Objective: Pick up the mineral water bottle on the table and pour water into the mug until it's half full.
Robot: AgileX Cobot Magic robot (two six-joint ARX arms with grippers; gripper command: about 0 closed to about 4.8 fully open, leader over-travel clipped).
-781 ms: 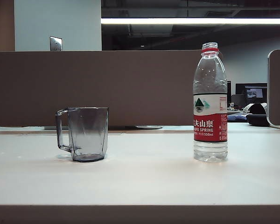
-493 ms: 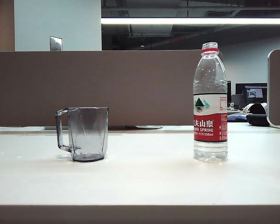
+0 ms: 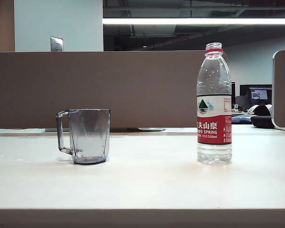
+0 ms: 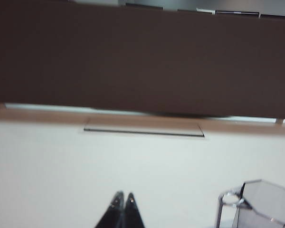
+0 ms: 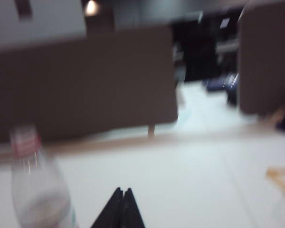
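The mineral water bottle (image 3: 214, 109) stands upright on the right of the table (image 3: 147, 180), capless, with a red neck ring and a little water (image 3: 214, 153) at its base. The smoky-grey faceted mug (image 3: 88, 136) stands to the left, its handle pointing left. Neither arm shows in the exterior view. In the left wrist view my left gripper (image 4: 123, 195) is shut with nothing in it, above bare tabletop, the mug (image 4: 261, 204) off to one side. In the blurred right wrist view my right gripper (image 5: 122, 191) is shut and empty, the bottle (image 5: 38, 185) beside it and apart.
A brown partition wall (image 3: 109, 88) runs along the table's far edge. A flush cable hatch (image 4: 143, 127) lies in the tabletop near that wall. Dark objects (image 3: 262, 116) sit on a desk at the far right behind the table.
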